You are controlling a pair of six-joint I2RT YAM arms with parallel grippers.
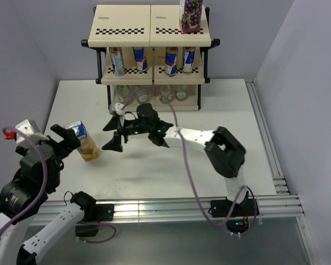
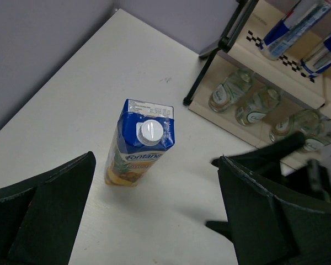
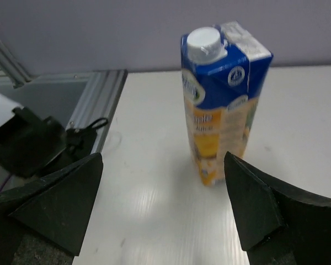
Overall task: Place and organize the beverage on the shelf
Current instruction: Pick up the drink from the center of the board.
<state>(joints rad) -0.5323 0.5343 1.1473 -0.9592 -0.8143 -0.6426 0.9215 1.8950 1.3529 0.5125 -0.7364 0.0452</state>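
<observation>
1. the pineapple carton [image 1: 86, 141] stands upright on the left part of the table [image 1: 209, 110], well apart from the shelf [image 1: 127, 19]. it is the only drink not yet on a tier.
2. the left gripper [image 1: 66, 138] hangs just beside this carton. its jaws are spread wide and there is nothing between them.
3. the right gripper [image 1: 113, 136] points at the carton from the other side, near it but not touching. its jaws are also wide apart and empty. i think both stand so wide because the carton is a broad box.
4. the shelf is sorted by kind: four cans [image 1: 140, 59] on the middle tier, the clear bottles [image 1: 165, 94] on the bottom tier, and the grape carton [image 1: 190, 15] on the top tier at the right.
5. so the top tier, beside the grape carton, seems the place meant for the pineapple carton. it is tall, so a tilted grip could tip it.
</observation>
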